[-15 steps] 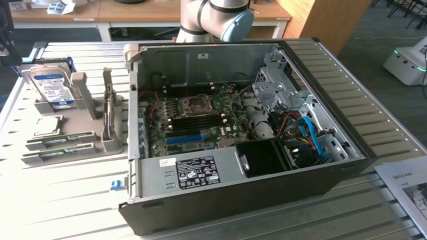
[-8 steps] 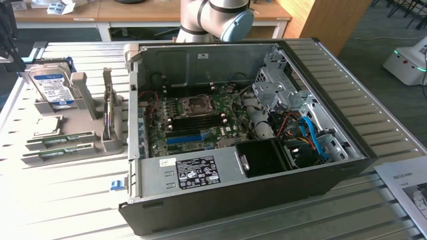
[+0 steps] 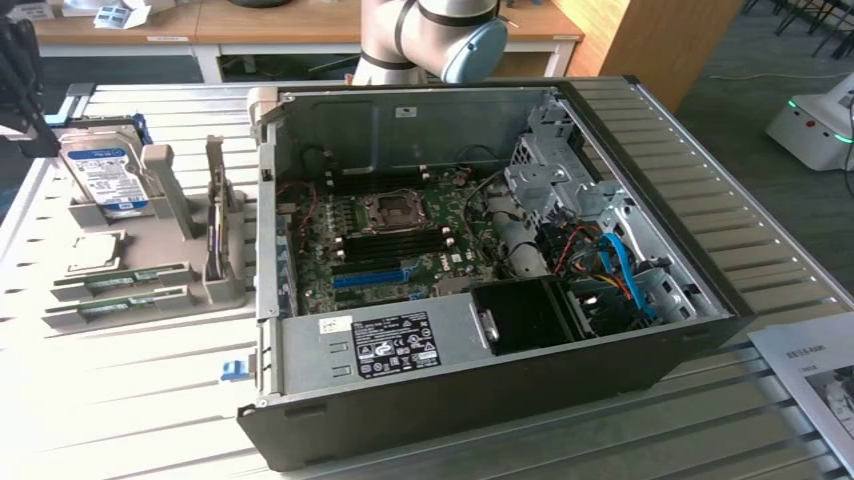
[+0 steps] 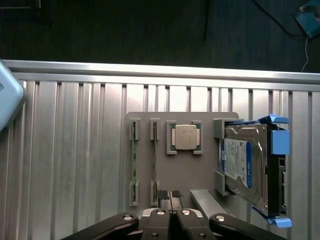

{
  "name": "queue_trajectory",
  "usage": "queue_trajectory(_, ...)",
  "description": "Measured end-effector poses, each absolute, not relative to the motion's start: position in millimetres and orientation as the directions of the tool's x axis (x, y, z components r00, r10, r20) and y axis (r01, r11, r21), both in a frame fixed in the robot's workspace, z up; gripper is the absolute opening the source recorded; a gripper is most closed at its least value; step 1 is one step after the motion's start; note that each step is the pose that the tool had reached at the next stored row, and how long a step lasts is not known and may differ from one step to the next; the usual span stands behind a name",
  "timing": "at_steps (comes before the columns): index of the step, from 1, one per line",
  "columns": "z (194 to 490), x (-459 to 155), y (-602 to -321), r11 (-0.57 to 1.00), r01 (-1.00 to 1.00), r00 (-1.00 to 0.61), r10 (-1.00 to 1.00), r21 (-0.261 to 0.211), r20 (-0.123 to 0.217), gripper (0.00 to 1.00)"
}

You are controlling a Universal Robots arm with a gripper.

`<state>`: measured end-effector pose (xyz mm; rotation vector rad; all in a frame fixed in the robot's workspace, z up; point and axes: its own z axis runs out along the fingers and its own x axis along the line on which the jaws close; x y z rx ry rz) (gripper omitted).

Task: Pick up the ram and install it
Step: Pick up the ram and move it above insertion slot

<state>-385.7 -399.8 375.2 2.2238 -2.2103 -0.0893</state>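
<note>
Two green ram sticks stand on edge in a grey holder tray (image 3: 160, 215) at the exterior view's left, one (image 3: 120, 279) just behind the other (image 3: 114, 306). From the wrist camera they appear as two thin parallel strips (image 4: 134, 160) (image 4: 154, 160). My gripper (image 4: 169, 195) hangs above the tray's edge, close to the end of the second strip, touching neither. Its two fingertips (image 4: 162, 194) are pressed together with nothing between them, so it is shut. Its dark body (image 3: 38, 145) shows at the exterior view's far left, above the tray.
The tray also carries a silver CPU (image 4: 185, 137) and a blue-labelled hard drive (image 4: 240, 165). An open PC case (image 3: 467, 400) with its motherboard (image 3: 387, 245) fills the middle of the slatted metal table (image 3: 120, 420). A white robot (image 3: 814, 125) stands at the far right.
</note>
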Motion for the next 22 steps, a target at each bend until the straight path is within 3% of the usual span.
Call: queue_trajectory(22, 342, -386, -400, -0.007, -0.999, 0.005, -0.999, 0.044, -0.037, 0.13)
